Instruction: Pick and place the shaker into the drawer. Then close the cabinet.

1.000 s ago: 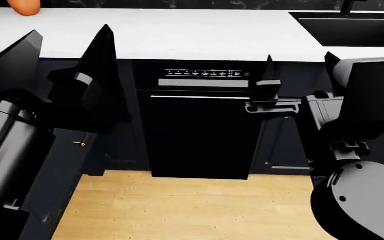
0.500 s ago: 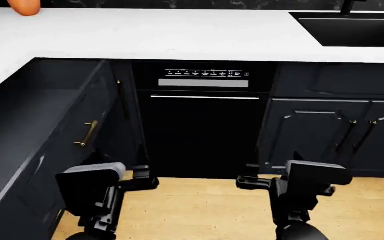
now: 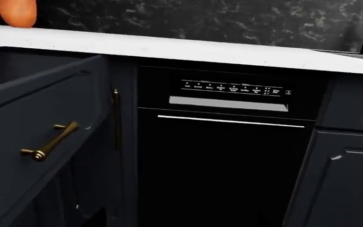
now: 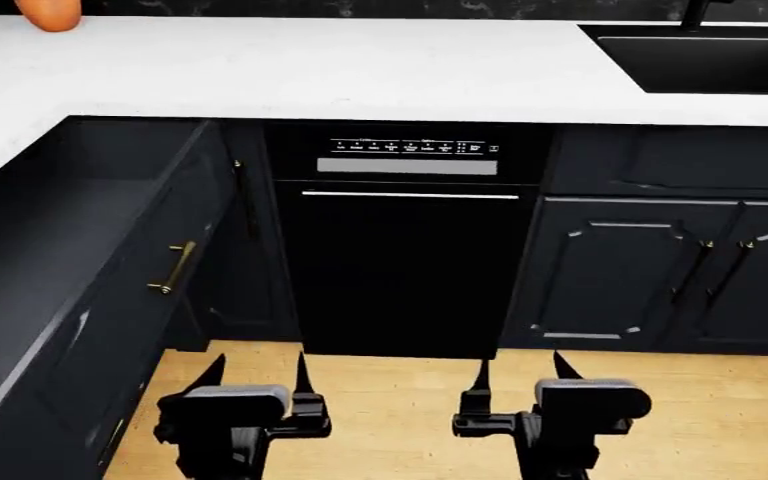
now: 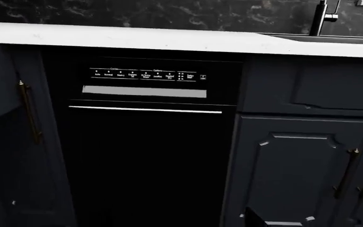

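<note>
Shaker: a small greyish, see-through object stands at the far left in the open drawer, cut off by the frame edge; its kind cannot be confirmed. It does not show in the left wrist view point(image 3: 16, 12).
Drawer: the drawer point(image 4: 37, 250) is pulled out at the left under the counter, dark inside, with a brass handle point(image 4: 173, 268) on its front.
Left gripper: the left gripper point(image 4: 256, 375) is low over the wood floor point(image 4: 398, 420), fingers spread apart, holding nothing.
Right gripper: the right gripper point(image 4: 523, 372) is beside it, also spread and empty.
Dishwasher: the black dishwasher point(image 4: 404, 260) sits between drawer and cabinet doors point(image 4: 664, 270).
Sink: the black sink point(image 4: 704, 55) is at the far right of the counter.
</note>
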